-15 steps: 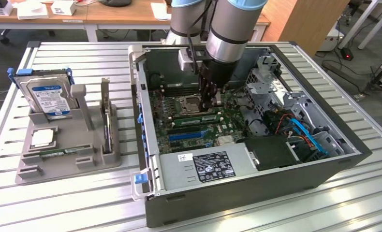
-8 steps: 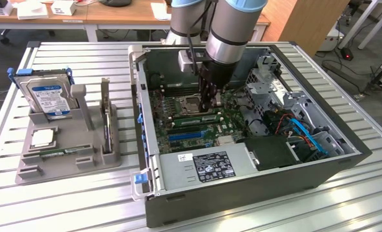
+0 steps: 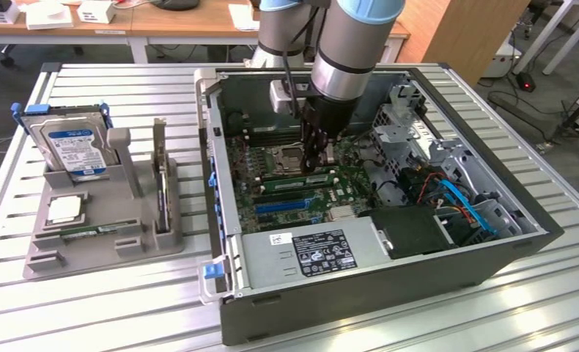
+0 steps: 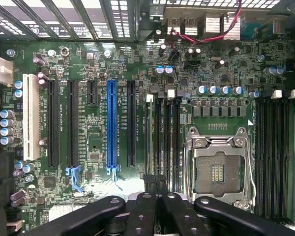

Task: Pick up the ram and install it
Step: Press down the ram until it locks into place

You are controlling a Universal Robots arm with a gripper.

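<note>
Green ram (image 3: 294,178) stands on edge near my gripper (image 3: 316,163), whose fingers are not closed on it, its long axis along the motherboard (image 4: 88,162) memory slots.

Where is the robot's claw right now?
The claw is inside the open computer case, near the middle of the exterior view. It sits low over the green motherboard, right beside the silver processor socket.
</note>
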